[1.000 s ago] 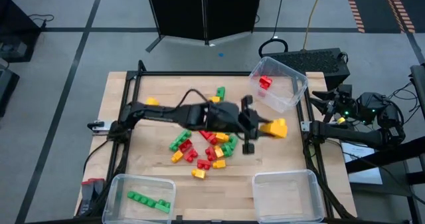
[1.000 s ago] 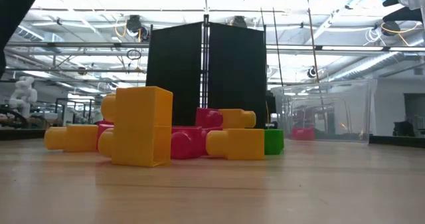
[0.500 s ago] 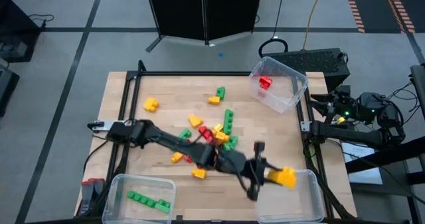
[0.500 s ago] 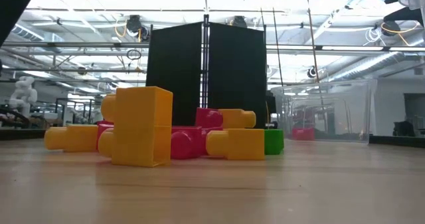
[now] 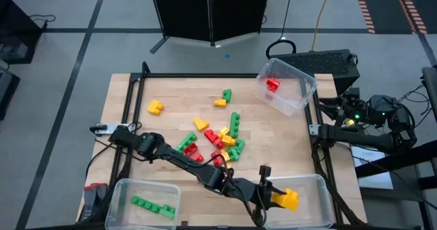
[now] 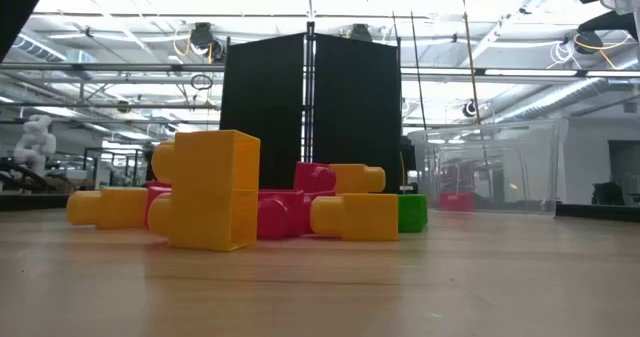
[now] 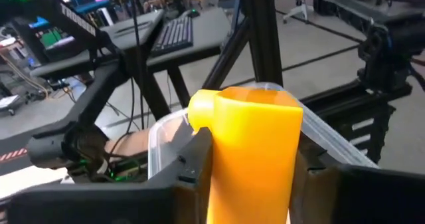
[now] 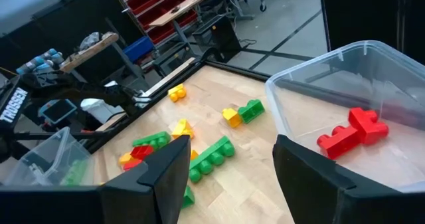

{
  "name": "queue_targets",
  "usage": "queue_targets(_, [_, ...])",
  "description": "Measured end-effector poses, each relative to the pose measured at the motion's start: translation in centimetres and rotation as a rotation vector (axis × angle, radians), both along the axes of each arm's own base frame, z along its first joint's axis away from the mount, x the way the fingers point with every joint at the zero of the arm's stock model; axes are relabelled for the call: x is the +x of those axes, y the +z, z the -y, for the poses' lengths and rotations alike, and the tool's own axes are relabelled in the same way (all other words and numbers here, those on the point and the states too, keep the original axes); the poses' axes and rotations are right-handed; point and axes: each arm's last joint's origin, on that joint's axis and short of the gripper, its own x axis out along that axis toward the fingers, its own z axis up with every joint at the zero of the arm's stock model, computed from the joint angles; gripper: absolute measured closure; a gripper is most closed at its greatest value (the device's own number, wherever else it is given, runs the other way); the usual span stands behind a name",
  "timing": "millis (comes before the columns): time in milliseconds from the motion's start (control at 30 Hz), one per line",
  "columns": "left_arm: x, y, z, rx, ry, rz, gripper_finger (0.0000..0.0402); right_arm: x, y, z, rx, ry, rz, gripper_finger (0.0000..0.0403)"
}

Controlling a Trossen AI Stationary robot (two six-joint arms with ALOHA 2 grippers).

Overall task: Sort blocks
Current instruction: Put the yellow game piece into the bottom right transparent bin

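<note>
Over the clear bin (image 5: 315, 189) at five o'clock: left gripper (image 5: 267, 197) pinching one yellow block (image 5: 285, 199). Remaining blocks (image 5: 217, 138) heaped at table centre. Right gripper (image 8: 229, 184): parked at three o'clock, fingers spread, holding nothing.

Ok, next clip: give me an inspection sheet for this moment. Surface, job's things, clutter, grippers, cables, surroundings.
Surface: wooden table, bare around a central pile.
Job's things: red, green and yellow blocks heaped mid-table; lone yellow block toward the far left; green blocks in the near-left bin; red block in the far-right bin.
Clutter: nothing seen.
Grippers: left gripper holds a yellow block between its fingers over the near-right bin; right gripper open, parked off the table's right edge, facing the far-right bin.
Cables: black cable loop on the floor beyond the table.
Surroundings: black panel behind the table; no person seen.
</note>
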Motion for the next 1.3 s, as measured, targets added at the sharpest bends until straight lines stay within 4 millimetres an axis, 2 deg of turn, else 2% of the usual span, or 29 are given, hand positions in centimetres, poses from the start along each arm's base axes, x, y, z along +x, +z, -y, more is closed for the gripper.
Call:
queue_targets(167, [0.1,-0.1,-0.1,0.001,0.003,-0.001,0.0205,0.0,0.0,-0.1,0.006,0.022,0.001,0.0195])
queue_targets(267, [0.1,-0.1,-0.1,0.000,0.002,0.000,0.0165,0.0,0.0,-0.1,0.007,0.020,0.001,0.0195])
queue_targets(367, [0.1,-0.1,-0.1,-0.002,0.002,-0.003,0.0140,0.0,0.0,-0.1,0.007,0.021,0.001,0.0195])
queue_targets(500, [0.1,0.4,-0.1,-0.049,0.022,-0.002,0.0130,0.0,0.0,-0.1,0.007,0.020,0.001,0.0195])
queue_targets(567, [-0.1,1.7,-0.4,-0.049,0.092,0.026,0.0131,0.0,0.0,-0.1,0.006,0.021,0.000,0.0195])
queue_targets(633, [-0.9,4.4,-1.1,-0.030,0.199,0.041,0.0134,0.0,0.0,-0.1,0.006,0.021,0.000,0.0195])
queue_targets(667, [-1.8,6.4,-1.7,-0.009,0.261,0.028,0.0136,0.0,0.0,-0.1,0.005,0.021,0.000,0.0195])
queue_targets(767, [-4.9,11.1,-4.6,0.058,0.400,-0.058,0.0139,0.0,0.0,-0.1,0.004,0.021,-0.001,0.0195])
queue_targets(833, [-6.5,12.0,-6.9,0.052,0.466,-0.179,0.0140,0.0,0.0,-0.1,0.000,0.022,-0.003,0.0195])
queue_targets(933, [-8.0,10.5,-10.3,0.037,0.578,-0.434,0.0140,0.0,0.0,-0.1,-0.004,0.023,-0.005,0.0195])
queue_targets(1067, [-8.8,8.6,-14.2,0.028,0.639,-0.703,0.0140,0.0,0.0,-0.1,-0.024,0.029,-0.014,0.0195])
queue_targets(1300, [-6.0,2.7,-16.7,0.143,0.476,-0.898,0.0140,0.0,0.0,-0.1,-0.043,0.034,-0.023,0.0195])
